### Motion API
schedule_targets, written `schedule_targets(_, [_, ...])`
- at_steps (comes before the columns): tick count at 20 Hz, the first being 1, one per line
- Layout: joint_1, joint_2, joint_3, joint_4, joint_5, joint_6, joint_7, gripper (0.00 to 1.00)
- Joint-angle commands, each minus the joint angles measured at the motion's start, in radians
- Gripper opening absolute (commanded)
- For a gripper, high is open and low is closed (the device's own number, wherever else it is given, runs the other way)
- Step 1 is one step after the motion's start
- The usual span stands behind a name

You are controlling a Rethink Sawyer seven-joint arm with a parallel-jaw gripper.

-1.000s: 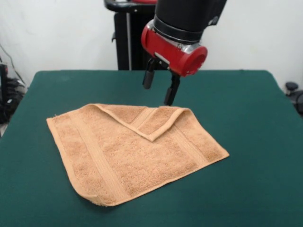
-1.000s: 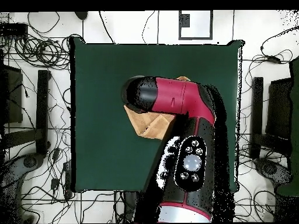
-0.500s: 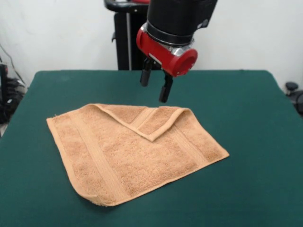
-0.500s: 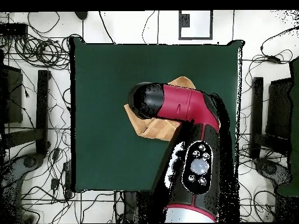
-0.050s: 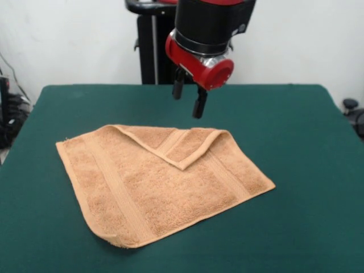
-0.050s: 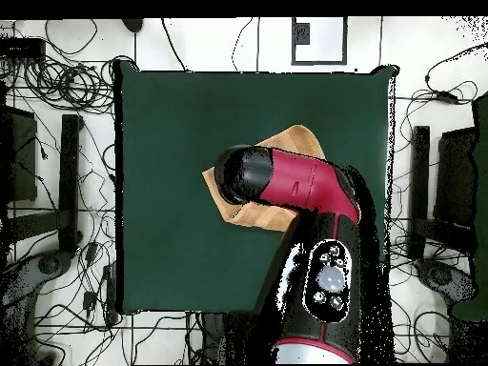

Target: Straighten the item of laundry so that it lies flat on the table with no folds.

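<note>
Tan terry towel (image 5: 159, 182) lies with 1 corner folded over; spread pincer (image 5: 188, 98) hangs above it.

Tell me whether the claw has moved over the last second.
Yes. In the front view the claw has moved away from the towel's folded corner, which has stayed put on the table, and it hangs open above it.

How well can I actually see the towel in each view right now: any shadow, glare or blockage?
Front view: the towel is evenly lit and unobstructed, no glare, the folded corner clear. Overhead view: the arm covers most of it; only edges show.
</note>
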Motion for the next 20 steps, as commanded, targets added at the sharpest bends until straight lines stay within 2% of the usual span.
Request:
schedule_targets(1, [0.031,0.056,0.118,0.151,0.067,-0.06,0.14,1.0])
schedule_targets(5, [0.062,0.066,0.105,0.148,0.086,-0.107,0.187,1.0])
schedule_targets(20, [0.084,0.114,0.111,0.106,0.161,-0.133,0.185,1.0])
